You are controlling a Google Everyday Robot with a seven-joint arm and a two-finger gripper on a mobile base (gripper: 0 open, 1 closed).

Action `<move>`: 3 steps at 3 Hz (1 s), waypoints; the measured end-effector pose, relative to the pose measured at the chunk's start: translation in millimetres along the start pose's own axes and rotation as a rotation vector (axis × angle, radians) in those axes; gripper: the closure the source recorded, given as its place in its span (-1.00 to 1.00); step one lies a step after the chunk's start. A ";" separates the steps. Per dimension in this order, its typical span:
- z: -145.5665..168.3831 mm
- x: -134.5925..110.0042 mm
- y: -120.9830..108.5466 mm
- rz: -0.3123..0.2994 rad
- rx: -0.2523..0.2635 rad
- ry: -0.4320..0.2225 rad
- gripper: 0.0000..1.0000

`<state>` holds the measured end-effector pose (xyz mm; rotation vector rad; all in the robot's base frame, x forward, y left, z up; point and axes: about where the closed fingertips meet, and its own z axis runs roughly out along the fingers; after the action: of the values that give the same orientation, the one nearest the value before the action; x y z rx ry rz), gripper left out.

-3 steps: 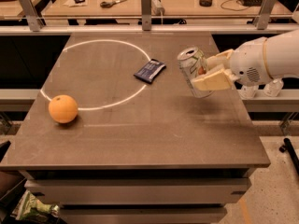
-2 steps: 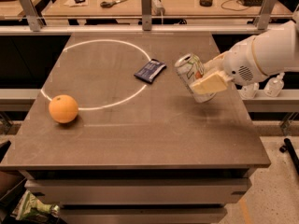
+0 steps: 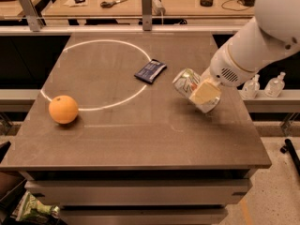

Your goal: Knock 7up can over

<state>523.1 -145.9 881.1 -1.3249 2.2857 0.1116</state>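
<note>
The 7up can (image 3: 187, 84) is a silver can with green markings, tilted far over to the left on the right part of the grey table (image 3: 140, 139). Its top points up and left. My gripper (image 3: 202, 93) comes in from the upper right on a white arm. Its tan finger (image 3: 205, 93) lies across the can's body, and the can's lower end sticks out past the finger.
An orange (image 3: 63, 109) sits at the left on a white circle line (image 3: 103, 74). A dark blue packet (image 3: 150, 71) lies on the circle's right edge, left of the can. Clear bottles (image 3: 274, 84) stand on a ledge at the right. Another desk with small items is behind.
The can has tipped from nearly upright to strongly tilted left. My arm and gripper have swung down and towards the table's front with it.
</note>
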 end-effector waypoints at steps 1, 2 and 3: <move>12.3 8.0 3.3 -0.037 0.000 0.148 1.00; 26.7 10.4 5.1 -0.073 -0.022 0.246 1.00; 24.9 8.2 4.6 -0.078 -0.025 0.254 1.00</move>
<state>525.2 -142.4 854.8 -1.5140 2.4423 -0.0575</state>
